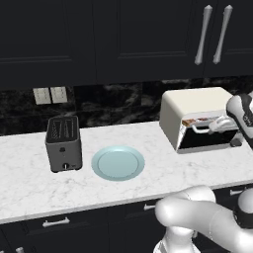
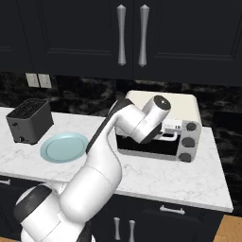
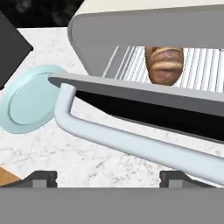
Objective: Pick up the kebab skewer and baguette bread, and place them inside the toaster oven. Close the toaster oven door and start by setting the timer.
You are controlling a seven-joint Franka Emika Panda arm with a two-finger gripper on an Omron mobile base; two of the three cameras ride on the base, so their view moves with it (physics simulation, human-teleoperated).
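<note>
Gripper (image 3: 105,177) at the half-raised toaster oven door (image 3: 144,103), jaws apart.

Seen in the hand view with both dark fingertips (image 3: 41,178) spread wide, gripping nothing, just below the silver bar handle (image 3: 131,144) of the door. Door tilted partway between open and shut, a gap left along its top edge. Through that gap, the baguette bread (image 3: 164,65) lying on the wire rack (image 3: 201,70) inside the toaster oven (image 1: 195,116). In the left base view, a reddish strip at the oven mouth, perhaps the kebab skewer (image 1: 189,122), too small to tell for sure. On the marble counter (image 1: 29,183), a pale blue plate (image 1: 118,163) beside the dark slot toaster (image 1: 63,143), both well left of the oven.
</note>
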